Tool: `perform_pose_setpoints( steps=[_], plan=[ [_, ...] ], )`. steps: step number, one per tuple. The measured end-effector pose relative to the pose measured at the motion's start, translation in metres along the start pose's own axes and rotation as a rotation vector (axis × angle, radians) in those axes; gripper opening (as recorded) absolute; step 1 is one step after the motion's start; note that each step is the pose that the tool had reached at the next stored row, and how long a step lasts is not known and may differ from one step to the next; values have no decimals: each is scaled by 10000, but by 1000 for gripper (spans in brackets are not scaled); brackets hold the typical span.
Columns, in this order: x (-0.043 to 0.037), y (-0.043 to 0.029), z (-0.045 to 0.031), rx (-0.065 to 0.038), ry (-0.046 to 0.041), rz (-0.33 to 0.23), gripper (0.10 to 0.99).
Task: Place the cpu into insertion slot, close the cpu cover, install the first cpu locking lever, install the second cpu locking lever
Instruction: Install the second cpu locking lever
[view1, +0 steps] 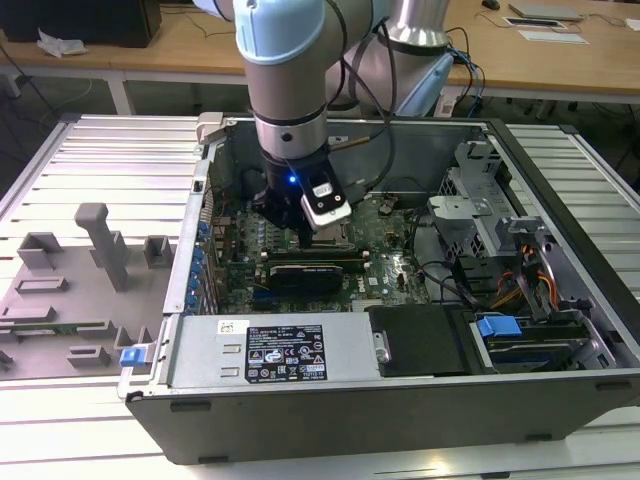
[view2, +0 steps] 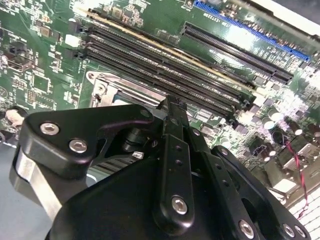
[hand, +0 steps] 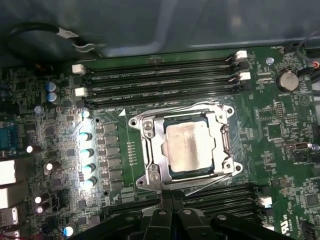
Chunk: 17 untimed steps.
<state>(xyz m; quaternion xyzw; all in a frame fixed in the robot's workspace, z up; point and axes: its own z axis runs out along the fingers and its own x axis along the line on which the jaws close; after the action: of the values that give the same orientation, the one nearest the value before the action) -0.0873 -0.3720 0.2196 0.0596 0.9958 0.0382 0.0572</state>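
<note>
An open computer case (view1: 400, 400) lies on a ribbed metal counter (view1: 90, 160); wooden desks (view1: 180, 45) stand behind it, and a grey fixture tray (view1: 70, 300) lies on the counter at the exterior view's left. The arm (view1: 285, 70) reaches down into the case, the tool (view1: 300, 225) low over the motherboard (view1: 390, 270). In the first wrist view the cpu (hand: 190, 147) sits in the slot (hand: 223, 145), its pale face showing through the window of the cover (hand: 152, 150), which lies flat over it. Thin wire levers (hand: 200, 106) run along the socket's edges. The tool's fingertips (hand: 167, 200) are drawn together, holding nothing, just beside the socket's edge and clear of the cpu. Memory slots (hand: 160, 82) lie beyond the socket.
</note>
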Motion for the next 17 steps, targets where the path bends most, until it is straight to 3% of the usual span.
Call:
perform_pose_setpoints(
  steps=[2,5,8,10,12,15,17],
  plan=[
    [9,-37,4,-111,19,-70,106],
    [24,-79,21,-508,83,-286,106],
    [51,-108,46,-761,128,-462,106],
    [82,-120,63,-876,151,-559,106],
    [103,-138,92,-1085,187,-703,106],
    [115,-151,119,-1243,217,-827,106],
    [121,-155,131,-1269,231,-916,106]
  ],
)
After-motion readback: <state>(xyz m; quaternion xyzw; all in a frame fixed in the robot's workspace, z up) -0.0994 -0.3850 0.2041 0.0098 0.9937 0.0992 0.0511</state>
